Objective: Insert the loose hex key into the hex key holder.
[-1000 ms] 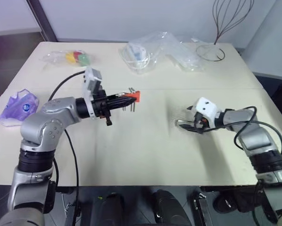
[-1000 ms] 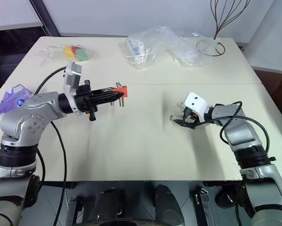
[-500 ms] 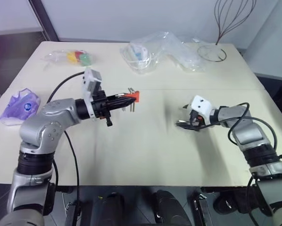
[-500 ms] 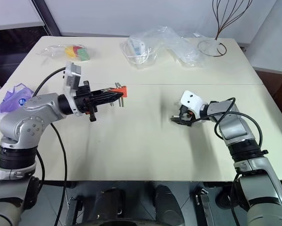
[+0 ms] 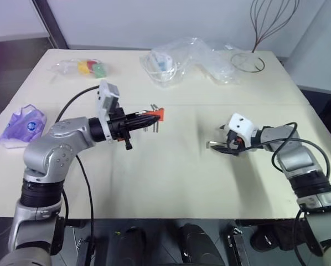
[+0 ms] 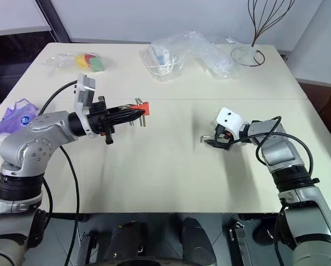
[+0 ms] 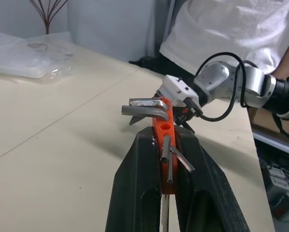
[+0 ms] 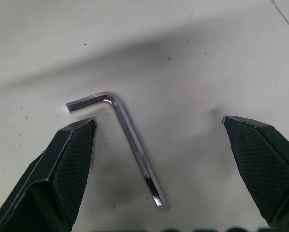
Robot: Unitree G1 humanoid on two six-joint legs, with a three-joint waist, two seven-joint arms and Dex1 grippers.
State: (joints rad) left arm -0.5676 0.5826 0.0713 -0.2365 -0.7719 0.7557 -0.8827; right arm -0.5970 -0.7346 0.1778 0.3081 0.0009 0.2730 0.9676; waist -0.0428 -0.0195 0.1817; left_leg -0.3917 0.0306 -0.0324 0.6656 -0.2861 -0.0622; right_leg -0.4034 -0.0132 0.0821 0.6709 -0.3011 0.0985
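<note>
Your right tool (image 8: 159, 159) hangs spread wide over the loose hex key (image 8: 130, 140), which lies flat on the counter (image 5: 171, 183), ungrasped. Over the last second little has changed: your left tool (image 7: 165, 174) stays clenched on the hex key holder (image 7: 164, 140), well apart, so pickup comes next.

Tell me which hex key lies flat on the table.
The loose hex key between the open right claw's fingers; the others stick out of the orange holder held by the left claw.

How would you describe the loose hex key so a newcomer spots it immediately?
On the beige table, look just in front of the right gripper, between its open black fingers. The loose hex key lies flat there: a thin, shiny L-shaped rod, alone, unlike the keys stuck in the orange holder.
</note>
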